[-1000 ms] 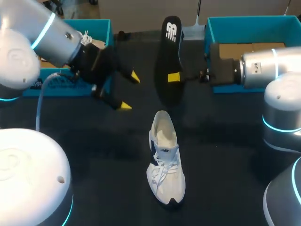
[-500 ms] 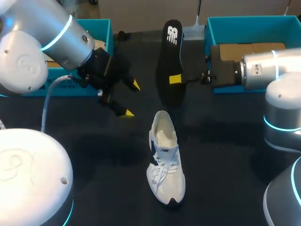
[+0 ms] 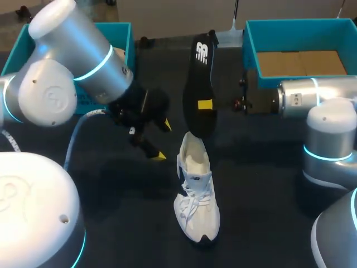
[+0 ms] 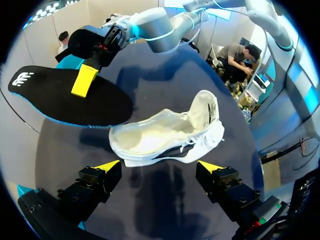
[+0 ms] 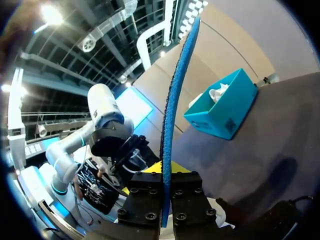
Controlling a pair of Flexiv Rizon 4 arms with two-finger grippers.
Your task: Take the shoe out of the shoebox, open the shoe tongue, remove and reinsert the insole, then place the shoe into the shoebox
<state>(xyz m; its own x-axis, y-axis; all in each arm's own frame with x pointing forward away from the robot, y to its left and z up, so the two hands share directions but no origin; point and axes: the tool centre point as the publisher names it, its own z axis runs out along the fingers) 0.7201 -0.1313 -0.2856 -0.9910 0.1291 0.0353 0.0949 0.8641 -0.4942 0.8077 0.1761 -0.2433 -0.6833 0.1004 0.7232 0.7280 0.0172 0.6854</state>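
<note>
The insole [image 3: 201,72] is black on its face with a blue underside. It is in the air over the middle of the tabletop [image 3: 268,223], and its broader end hangs just above the heel opening of the shoe [image 3: 195,190]. The right pincer [image 3: 205,105] pinches it from both faces at about mid-length. In the right wrist view the insole [image 5: 177,85] shows edge-on between the fingers as a thin, slightly curved strip.

I judge it to be light, soft foam that bends easily. A hold near the middle keeps it steady, but the free ends can sag or fold when pressed into the shoe, so it probably must go in front end first and at a shallow angle.

The shoe, white with loose laces, rests on the tabletop with its toe toward the robot. It looks light, with a soft upper that would give way. The firmer places to hold seem to be the heel collar or the sides of the sole.

The left pincer [image 3: 162,139] is spread wide and holds nothing, just beside the shoe's heel. In its wrist view the shoe [image 4: 165,135] lies ahead of the open fingers and does not touch them.

Two teal boxes stand at the far corners; the right one [image 3: 301,28] shows a bare cardboard floor.
</note>
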